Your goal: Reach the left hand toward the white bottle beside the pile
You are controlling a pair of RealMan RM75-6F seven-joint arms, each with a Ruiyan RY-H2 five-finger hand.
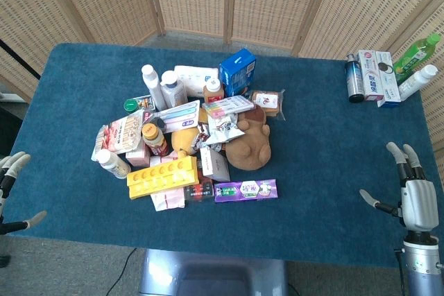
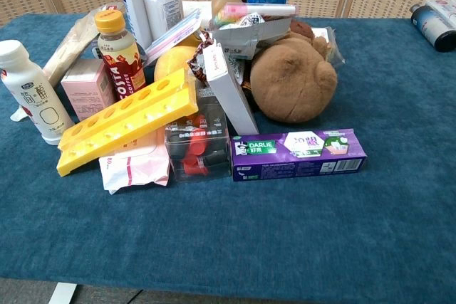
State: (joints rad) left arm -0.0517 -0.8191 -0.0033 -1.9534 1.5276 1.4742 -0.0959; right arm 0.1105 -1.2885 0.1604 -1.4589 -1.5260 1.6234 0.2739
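A small white bottle (image 1: pixel 112 163) with a white cap stands at the left edge of the pile (image 1: pixel 191 140); the chest view shows the white bottle (image 2: pixel 33 92) at the far left, upright beside a pink box. My left hand (image 1: pixel 10 177) shows only partly at the left border of the head view, off the table's front left corner, fingers spread and holding nothing, well left of the bottle. My right hand (image 1: pixel 413 197) hovers over the table's front right corner, fingers apart and empty. Neither hand appears in the chest view.
The pile holds a yellow tray (image 1: pixel 162 177), a purple toothpaste box (image 1: pixel 245 190), a brown plush toy (image 1: pixel 250 145), a coffee bottle (image 1: pixel 153 139) and taller white bottles (image 1: pixel 164 86). At the back right stand a dark can (image 1: pixel 354 78), boxes and a green bottle (image 1: pixel 417 50). A folding screen runs behind the blue table (image 1: pixel 326 150).
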